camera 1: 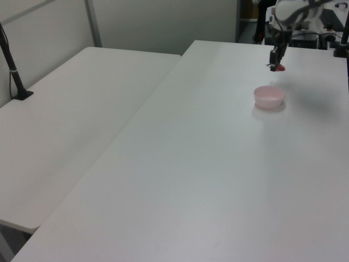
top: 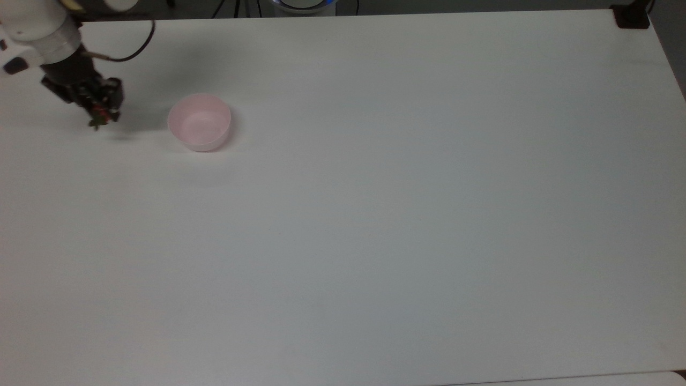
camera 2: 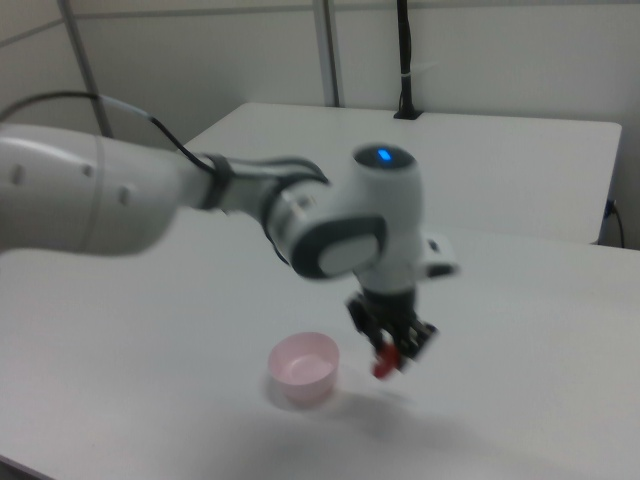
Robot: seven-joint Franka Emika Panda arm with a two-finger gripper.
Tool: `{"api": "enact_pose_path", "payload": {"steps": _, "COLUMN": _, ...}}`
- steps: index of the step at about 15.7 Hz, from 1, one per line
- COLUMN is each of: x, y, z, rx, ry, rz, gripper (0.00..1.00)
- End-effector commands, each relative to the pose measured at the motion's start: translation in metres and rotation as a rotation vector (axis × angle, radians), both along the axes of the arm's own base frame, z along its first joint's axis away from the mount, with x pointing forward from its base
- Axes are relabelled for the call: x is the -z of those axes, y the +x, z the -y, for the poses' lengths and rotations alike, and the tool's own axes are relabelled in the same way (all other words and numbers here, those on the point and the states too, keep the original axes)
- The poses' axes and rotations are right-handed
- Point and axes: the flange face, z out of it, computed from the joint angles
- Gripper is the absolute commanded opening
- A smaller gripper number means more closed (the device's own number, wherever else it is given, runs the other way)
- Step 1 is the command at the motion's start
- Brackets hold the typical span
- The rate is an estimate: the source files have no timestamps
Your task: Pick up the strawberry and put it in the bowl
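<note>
The tool [top: 102,111] grips the strawberry [top: 98,115] — small, red, green-capped — beside the pale pink bowl [top: 199,129].

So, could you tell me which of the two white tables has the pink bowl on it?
The table under the gripper, on the left view's right, carries the bowl.

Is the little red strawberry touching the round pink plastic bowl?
Apart. In the top view, bare table separates the strawberry, held in the gripper, from the bowl.
</note>
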Motion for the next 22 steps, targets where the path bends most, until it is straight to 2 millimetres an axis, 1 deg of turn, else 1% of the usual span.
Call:
{"api": "enact_pose_path", "payload": {"steps": 1, "x": -0.011, "y": 0.022, "z": -0.091, "rx": 0.015, "ry": 0.04, "rz": -0.051, "gripper": 0.03}}
{"api": "enact_pose_path", "payload": {"steps": 2, "x": -0.005, "y": 0.028, "z": -0.108, "rx": 0.02, "ry": 0.034, "rz": -0.067, "gripper": 0.03}}
{"api": "enact_pose_path", "payload": {"steps": 4, "x": 0.012, "y": 0.035, "z": -0.132, "rx": 0.017, "ry": 0.009, "rz": -0.113, "gripper": 0.03}}
{"api": "enact_pose_path", "payload": {"steps": 5, "x": 0.024, "y": 0.038, "z": -0.141, "rx": 0.009, "ry": -0.002, "rz": -0.137, "gripper": 0.04}}
{"api": "enact_pose_path", "payload": {"steps": 6, "x": 0.034, "y": 0.04, "z": -0.148, "rx": 0.002, "ry": -0.013, "rz": -0.16, "gripper": 0.04}}
{"api": "enact_pose_path", "payload": {"steps": 8, "x": 0.048, "y": 0.041, "z": -0.152, "rx": -0.005, "ry": -0.021, "rz": -0.187, "gripper": 0.07}}
{"api": "enact_pose_path", "payload": {"steps": 9, "x": 0.049, "y": 0.039, "z": -0.152, "rx": -0.01, "ry": -0.021, "rz": -0.201, "gripper": 0.07}}
{"api": "enact_pose_path", "payload": {"steps": 10, "x": 0.049, "y": 0.037, "z": -0.151, "rx": -0.022, "ry": -0.028, "rz": -0.221, "gripper": 0.12}}
{"api": "enact_pose_path", "payload": {"steps": 11, "x": 0.046, "y": 0.034, "z": -0.15, "rx": -0.032, "ry": -0.04, "rz": -0.246, "gripper": 0.47}}
{"api": "enact_pose_path", "payload": {"steps": 12, "x": 0.044, "y": 0.032, "z": -0.151, "rx": -0.028, "ry": -0.042, "rz": -0.257, "gripper": 0.9}}
{"api": "enact_pose_path", "payload": {"steps": 13, "x": 0.035, "y": 0.031, "z": -0.152, "rx": -0.021, "ry": -0.042, "rz": -0.258, "gripper": 1.0}}
{"api": "enact_pose_path", "payload": {"steps": 15, "x": 0.002, "y": 0.023, "z": -0.154, "rx": 0.013, "ry": -0.043, "rz": -0.251, "gripper": 1.0}}
{"api": "enact_pose_path", "payload": {"steps": 17, "x": -0.043, "y": 0.011, "z": -0.157, "rx": 0.037, "ry": -0.042, "rz": -0.223, "gripper": 1.0}}
{"api": "enact_pose_path", "payload": {"steps": 18, "x": -0.069, "y": 0.006, "z": -0.159, "rx": 0.044, "ry": -0.044, "rz": -0.2, "gripper": 1.0}}
{"api": "enact_pose_path", "payload": {"steps": 21, "x": -0.138, "y": -0.01, "z": -0.179, "rx": 0.066, "ry": -0.043, "rz": -0.146, "gripper": 1.0}}
{"api": "enact_pose_path", "payload": {"steps": 22, "x": -0.158, "y": -0.018, "z": -0.189, "rx": 0.083, "ry": -0.046, "rz": -0.125, "gripper": 1.0}}
